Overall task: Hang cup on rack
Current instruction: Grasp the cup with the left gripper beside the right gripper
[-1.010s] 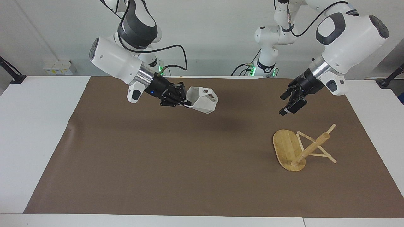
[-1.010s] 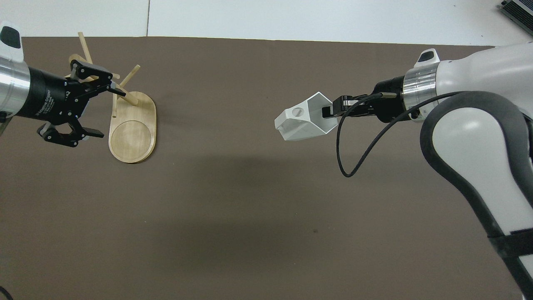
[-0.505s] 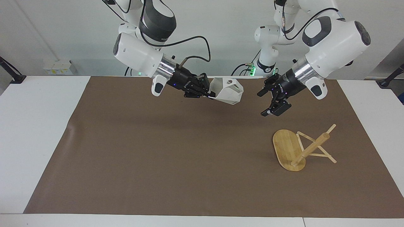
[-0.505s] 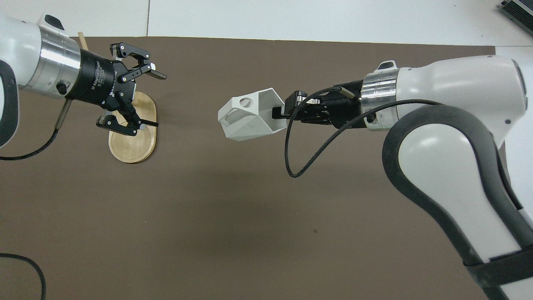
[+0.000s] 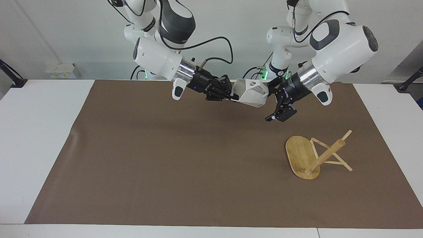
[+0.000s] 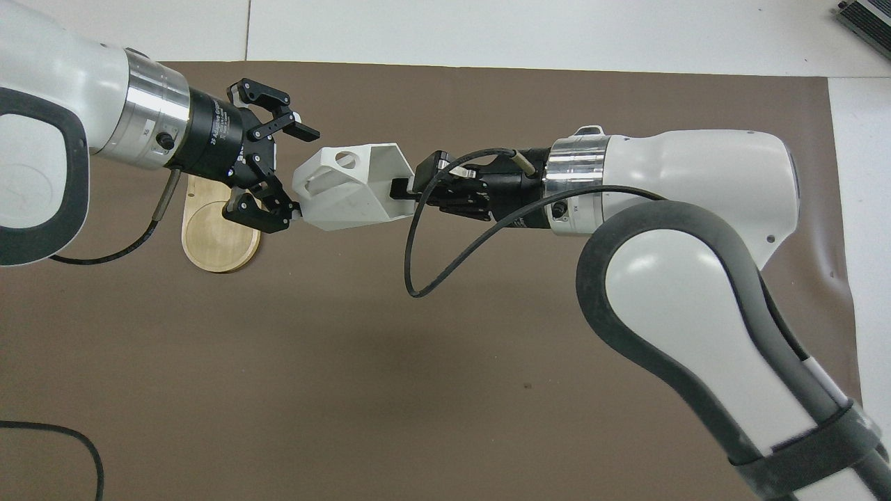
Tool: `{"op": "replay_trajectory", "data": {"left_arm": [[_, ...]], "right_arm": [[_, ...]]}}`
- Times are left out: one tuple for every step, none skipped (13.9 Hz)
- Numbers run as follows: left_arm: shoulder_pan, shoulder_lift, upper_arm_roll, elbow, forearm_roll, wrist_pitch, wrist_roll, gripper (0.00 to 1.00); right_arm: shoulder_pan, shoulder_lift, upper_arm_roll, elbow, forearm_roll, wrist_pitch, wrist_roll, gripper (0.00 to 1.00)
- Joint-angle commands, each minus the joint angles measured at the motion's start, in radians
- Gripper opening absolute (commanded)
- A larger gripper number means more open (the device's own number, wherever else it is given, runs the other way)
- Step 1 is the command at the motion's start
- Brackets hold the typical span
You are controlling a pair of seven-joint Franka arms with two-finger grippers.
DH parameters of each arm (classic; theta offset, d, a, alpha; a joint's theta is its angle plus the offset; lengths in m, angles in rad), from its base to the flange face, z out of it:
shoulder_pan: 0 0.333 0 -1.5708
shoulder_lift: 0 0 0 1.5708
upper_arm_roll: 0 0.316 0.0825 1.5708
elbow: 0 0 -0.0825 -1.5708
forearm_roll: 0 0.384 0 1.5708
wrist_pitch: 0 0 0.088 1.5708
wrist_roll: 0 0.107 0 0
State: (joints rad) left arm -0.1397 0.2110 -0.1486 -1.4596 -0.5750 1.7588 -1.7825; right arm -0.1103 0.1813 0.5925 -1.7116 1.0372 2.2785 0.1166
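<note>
— Cup [image 5: 252, 93] position? 
— Held aloft over the tabletop [image 5: 165, 158], pinched at its rim by the right claw [image 5: 231, 97]; its base is pointed into the spread left claw [image 5: 275, 102], just beside.

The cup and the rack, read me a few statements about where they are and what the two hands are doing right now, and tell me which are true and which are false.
1. The right hand is shut on the cup, holding it in the air. True.
2. The left hand is shut on the cup. False: it is open, close beside the cup.
3. The rack stands upright. True: it stands on its flat base on the brown mat.
4. The cup hangs on a peg. False: it is up over the mat, apart from the rack.
5. The rack is toward the left arm's end of the table. True.
</note>
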Motion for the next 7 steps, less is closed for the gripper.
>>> {"op": "replay_trajectory", "data": {"left_arm": [[-0.008,-0.018,0.004,-0.022,-0.016,-0.054,-0.023,1.00],[-0.006,-0.019,0.006,-0.021,-0.016,-0.074,-0.023,1.00],[-0.006,-0.021,0.006,-0.021,-0.014,-0.100,-0.023,1.00],[-0.004,-0.021,0.009,-0.019,-0.010,-0.126,-0.020,1.00],[0.002,-0.024,0.009,-0.019,-0.002,-0.130,-0.020,1.00],[0.006,-0.025,0.010,-0.019,0.000,-0.137,-0.018,1.00],[0.009,-0.027,0.015,-0.018,0.000,-0.153,-0.014,1.00]], "right_arm": [[-0.014,-0.002,0.021,-0.006,0.034,0.013,0.009,0.00],[-0.014,-0.002,0.023,-0.006,0.034,0.013,0.009,0.00],[-0.014,-0.002,0.023,-0.006,0.034,0.015,0.009,0.00],[-0.014,-0.002,0.023,-0.006,0.034,0.018,0.011,0.00],[-0.014,-0.002,0.023,-0.006,0.034,0.018,0.015,0.00],[-0.014,-0.002,0.033,-0.006,0.034,0.021,0.023,0.00],[-0.012,-0.002,0.038,-0.008,0.034,0.029,0.024,0.00]]}}
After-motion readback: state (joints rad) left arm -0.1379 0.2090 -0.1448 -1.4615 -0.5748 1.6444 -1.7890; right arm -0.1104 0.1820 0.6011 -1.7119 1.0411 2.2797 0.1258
